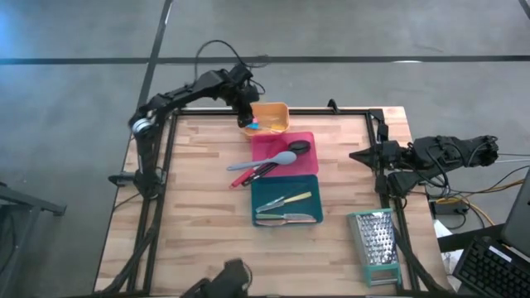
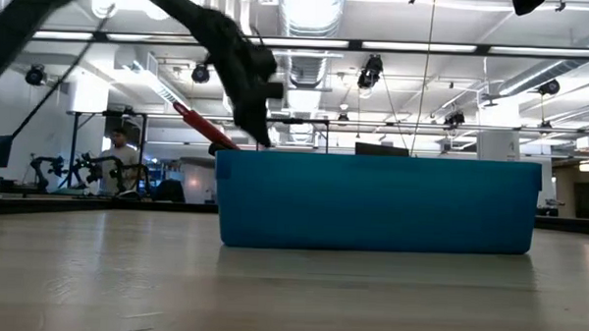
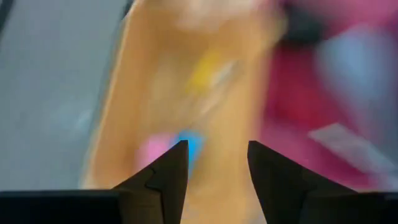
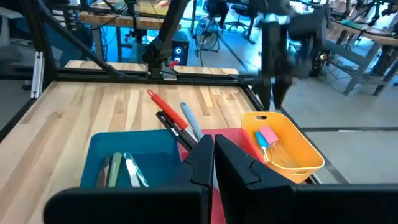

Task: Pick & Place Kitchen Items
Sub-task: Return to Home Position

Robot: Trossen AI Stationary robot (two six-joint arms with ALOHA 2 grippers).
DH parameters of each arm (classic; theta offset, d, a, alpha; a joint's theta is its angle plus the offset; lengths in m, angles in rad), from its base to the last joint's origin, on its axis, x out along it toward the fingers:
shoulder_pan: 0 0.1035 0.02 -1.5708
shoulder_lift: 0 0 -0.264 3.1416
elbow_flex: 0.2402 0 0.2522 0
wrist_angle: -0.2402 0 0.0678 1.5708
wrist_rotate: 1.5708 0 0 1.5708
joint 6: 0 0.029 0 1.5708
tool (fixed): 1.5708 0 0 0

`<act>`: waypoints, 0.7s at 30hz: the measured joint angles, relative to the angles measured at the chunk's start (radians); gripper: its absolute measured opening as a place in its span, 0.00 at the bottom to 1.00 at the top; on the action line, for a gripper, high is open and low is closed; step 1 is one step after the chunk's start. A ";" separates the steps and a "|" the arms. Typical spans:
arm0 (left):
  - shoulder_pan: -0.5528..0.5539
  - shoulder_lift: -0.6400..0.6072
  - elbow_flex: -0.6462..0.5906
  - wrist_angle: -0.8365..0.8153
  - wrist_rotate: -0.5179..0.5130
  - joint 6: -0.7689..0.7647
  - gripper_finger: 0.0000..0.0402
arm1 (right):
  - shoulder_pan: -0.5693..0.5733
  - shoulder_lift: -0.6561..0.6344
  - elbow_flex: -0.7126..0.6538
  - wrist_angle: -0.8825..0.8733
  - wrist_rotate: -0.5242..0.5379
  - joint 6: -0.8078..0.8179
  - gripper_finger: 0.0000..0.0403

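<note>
The left gripper (image 3: 214,163) hangs over the yellow bin (image 4: 305,149) at the far edge of the counter (image 1: 199,215). Its two dark fingers stand apart with nothing between them. In that bin lie a small pink piece (image 4: 268,135) and a thin blue piece (image 4: 262,147), touching each other.

Just beside the yellow bin is the pink bin (image 1: 269,142). A grey spoon (image 4: 189,118) with a pale, rounded bowl lies slantwise in it, and its handle reaches out over the bin's rim. A red spatula (image 4: 163,104) lies alongside, its long red handle also jutting past the rim and tilted upward. A black spoon (image 1: 300,147) rests with its bowl near the bin's far corner.

The teal bin (image 2: 377,203) sits against the pink one on the near side. It holds a knife (image 1: 291,200) with a yellow handle and a silver blade, and below it other knives (image 1: 288,218) lying flat. A grater (image 1: 377,244) lies on the counter toward the right, well apart from the bins.

The right gripper (image 4: 214,158) waits at the counter's right edge, its fingers pressed together and holding nothing.
</note>
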 joint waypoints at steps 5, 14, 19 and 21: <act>-0.054 -0.220 -0.139 0.117 0.366 -0.011 0.41 | 0.000 0.001 -0.001 0.000 0.000 0.013 0.02; -0.281 -0.855 -0.735 0.487 0.238 -0.157 0.39 | 0.000 0.002 -0.021 -0.001 -0.001 0.019 0.02; -0.418 -1.176 -0.996 0.621 0.071 -0.303 0.38 | 0.000 0.002 -0.021 0.001 -0.001 0.024 0.02; -0.470 -1.281 -1.087 0.658 -0.005 -0.332 0.38 | 0.000 0.002 -0.021 0.001 -0.001 0.024 0.02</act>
